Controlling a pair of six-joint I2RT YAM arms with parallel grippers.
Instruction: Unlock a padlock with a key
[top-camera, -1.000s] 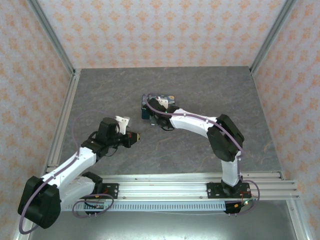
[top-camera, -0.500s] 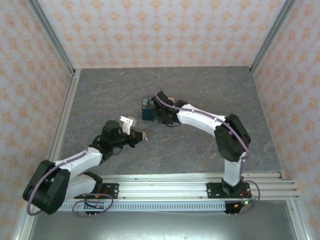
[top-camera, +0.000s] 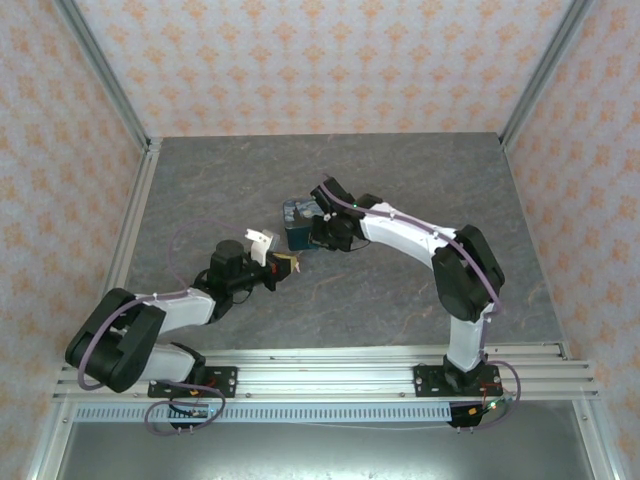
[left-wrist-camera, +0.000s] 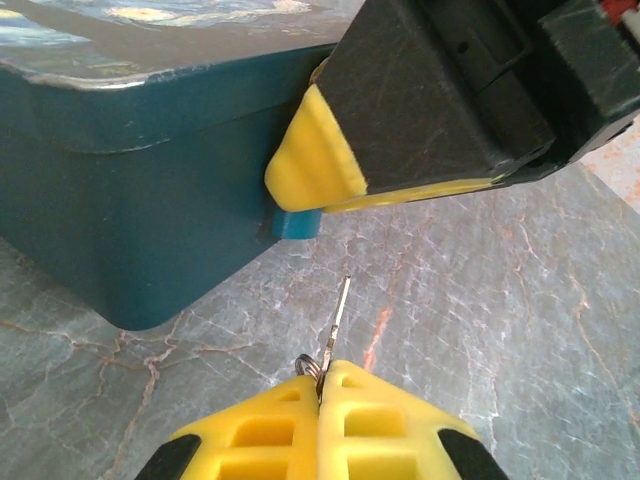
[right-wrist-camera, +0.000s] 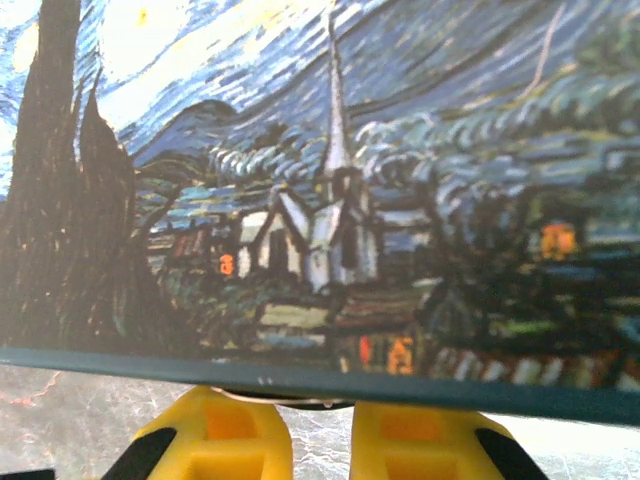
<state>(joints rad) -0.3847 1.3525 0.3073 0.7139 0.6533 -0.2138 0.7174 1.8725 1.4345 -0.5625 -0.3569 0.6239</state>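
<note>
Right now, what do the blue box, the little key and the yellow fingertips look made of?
The blue box looks like painted sheet metal: smooth glossy teal walls, rounded corners, printed Starry Night lid. The key is thin, silvery bare metal on a small wire ring. The yellow fingertips seem moulded plastic or rubber, matte with ribbed hollows; I cannot tell which.

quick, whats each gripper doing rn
left gripper: closed, pinching the key
right gripper: closed, apparently on the padlock
</note>
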